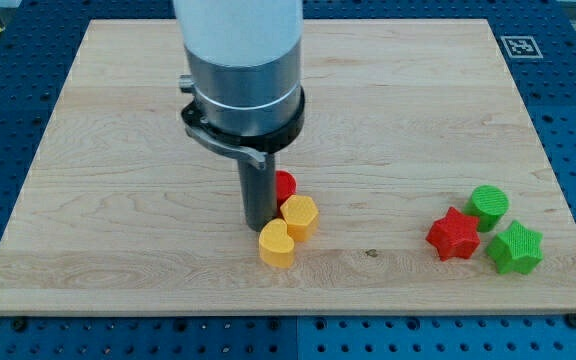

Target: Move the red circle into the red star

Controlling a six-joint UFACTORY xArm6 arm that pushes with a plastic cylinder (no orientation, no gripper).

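We find no words, brand names or numbers that we can read anywhere in the view. The only sign we see is a small black-and-white square marker (517, 46), a coded pattern, not lettering, sitting at the corner of the wooden desk (118, 120) toward the view's top right. Its pattern is too small for us to make out.

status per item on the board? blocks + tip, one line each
my tip: down on the board, just left of the red circle, above the yellow heart.
red circle: partly hidden by the rod, beside the yellow hexagon, far from the red star.
yellow hexagon: touching the yellow heart.
yellow heart: flat.
red star: flat, beside both greens.
green circle: flat.
green star: flat.
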